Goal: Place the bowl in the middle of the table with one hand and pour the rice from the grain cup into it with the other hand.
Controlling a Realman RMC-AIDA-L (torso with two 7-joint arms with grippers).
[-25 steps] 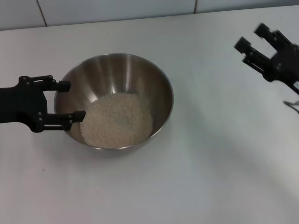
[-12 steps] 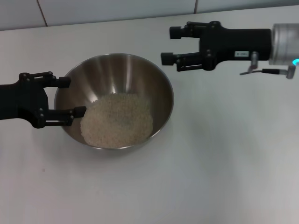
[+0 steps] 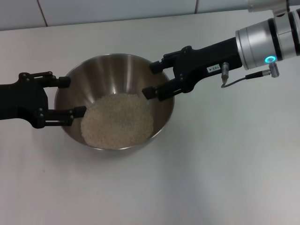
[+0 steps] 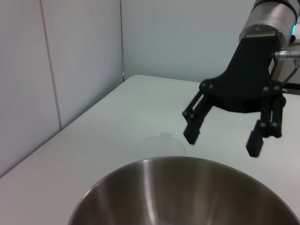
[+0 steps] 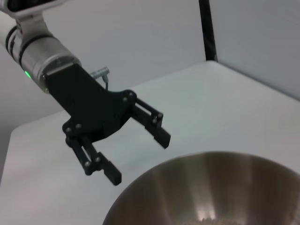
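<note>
You see the bowl (image 3: 115, 101) mid-surface (image 3: 211, 164), rice (image 3: 117, 119) inside. Left gripper (image 3: 68, 97) sits at its left rim, right gripper (image 3: 151, 79) at its right rim, both jaws spread, empty.

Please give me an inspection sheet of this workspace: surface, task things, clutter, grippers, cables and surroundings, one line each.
Surface: plain white table, no spills seen.
Job's things: large round stainless-steel bowl stands left of centre, holding a pale heap of rice. The grain cup is not seen in the head view; a faint clear round outline beyond the bowl in the left wrist view may be the cup, cannot tell.
Clutter: nothing seen.
Grippers: black left gripper open at the bowl's left rim, contact cannot be told. Black right gripper open and empty above the right rim.
Cables: thin grey cable looped by the right wrist, off the table.
Surroundings: white tiled wall behind the table.
</note>
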